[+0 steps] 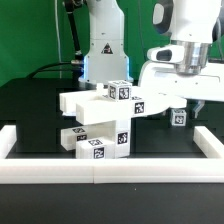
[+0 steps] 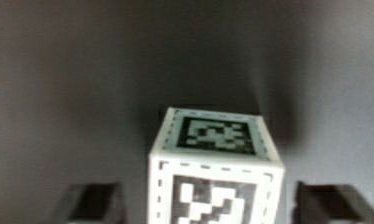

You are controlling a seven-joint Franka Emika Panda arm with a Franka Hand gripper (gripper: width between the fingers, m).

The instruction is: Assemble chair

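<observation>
Two fingers of the gripper (image 2: 202,203) are standing spread around a tagged white block (image 2: 214,170). That block (image 1: 179,117) is sitting just beside the chair (image 1: 103,122) stack, on the exterior view's right.

White chair pieces (image 1: 100,125) stacked beside the hand (image 1: 186,108).

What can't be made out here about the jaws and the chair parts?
- Exterior view: the gripper is blocked by the robot's white wrist; jaw state unclear.
- Wrist view: the tagged block is cut off by the frame edge; contact with the jaws cannot be told.
- Exterior view: joints within the stacked chair pieces are too small to judge.
</observation>
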